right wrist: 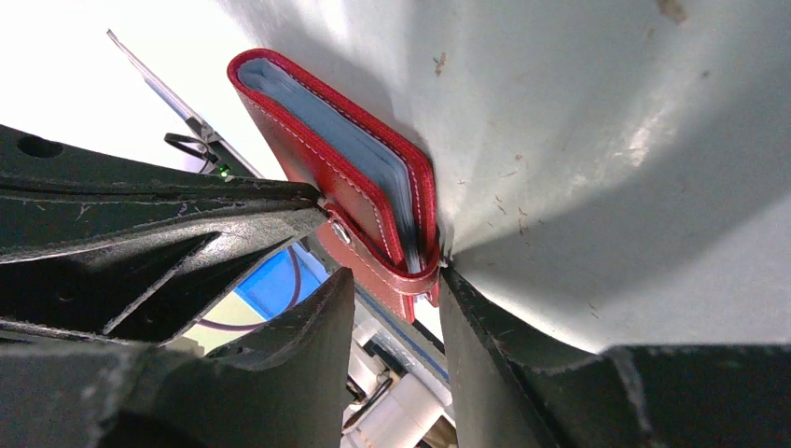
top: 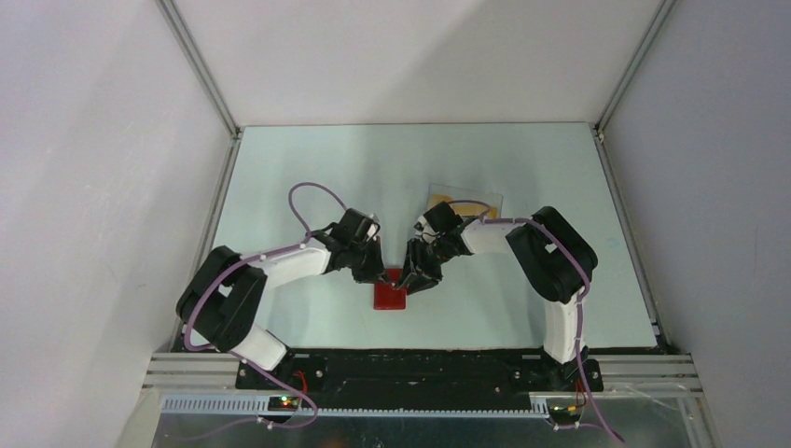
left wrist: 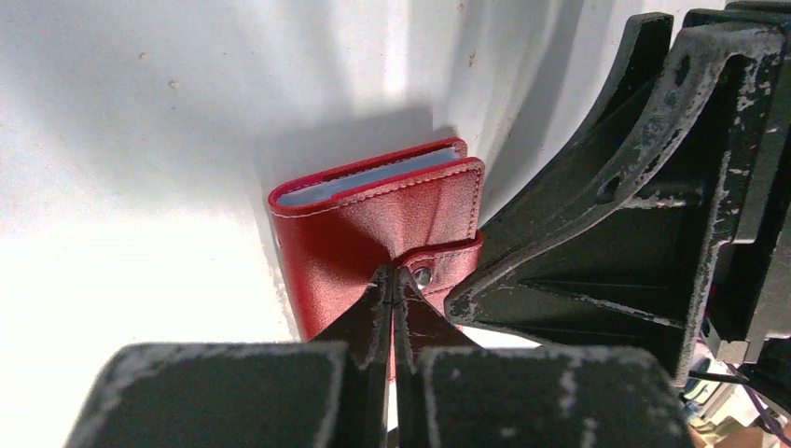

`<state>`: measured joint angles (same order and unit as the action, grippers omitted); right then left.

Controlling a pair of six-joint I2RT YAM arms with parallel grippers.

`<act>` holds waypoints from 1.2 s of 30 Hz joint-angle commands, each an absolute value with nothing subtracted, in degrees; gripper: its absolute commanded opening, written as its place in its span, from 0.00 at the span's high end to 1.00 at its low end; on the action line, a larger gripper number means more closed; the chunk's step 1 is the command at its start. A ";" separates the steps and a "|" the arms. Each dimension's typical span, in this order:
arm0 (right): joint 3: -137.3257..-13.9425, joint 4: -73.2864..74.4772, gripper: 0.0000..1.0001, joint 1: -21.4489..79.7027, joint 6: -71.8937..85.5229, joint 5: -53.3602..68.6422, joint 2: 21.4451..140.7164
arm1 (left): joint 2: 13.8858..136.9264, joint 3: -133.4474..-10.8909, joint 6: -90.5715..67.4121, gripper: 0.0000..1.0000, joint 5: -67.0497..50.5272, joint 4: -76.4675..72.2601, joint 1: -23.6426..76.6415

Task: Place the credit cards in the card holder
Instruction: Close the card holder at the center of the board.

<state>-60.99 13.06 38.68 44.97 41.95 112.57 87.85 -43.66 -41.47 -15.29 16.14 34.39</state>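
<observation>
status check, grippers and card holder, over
Left gripper fingers shut, tips at the snap tab. Right gripper fingers straddle that tab end, grip unclear. Card holder closed on the table. Both crowd one spot; nothing else in the way.

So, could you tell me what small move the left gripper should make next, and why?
Probably peel the tab up off its snap: the card holder is closed, the left gripper looks pinched on that tab, and the right gripper straddles its edge.
</observation>
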 commanded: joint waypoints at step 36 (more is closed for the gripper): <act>-64.01 18.76 0.56 41.57 41.62 31.63 115.53 | 82.30 -43.78 -39.17 0.63 -17.36 19.05 31.82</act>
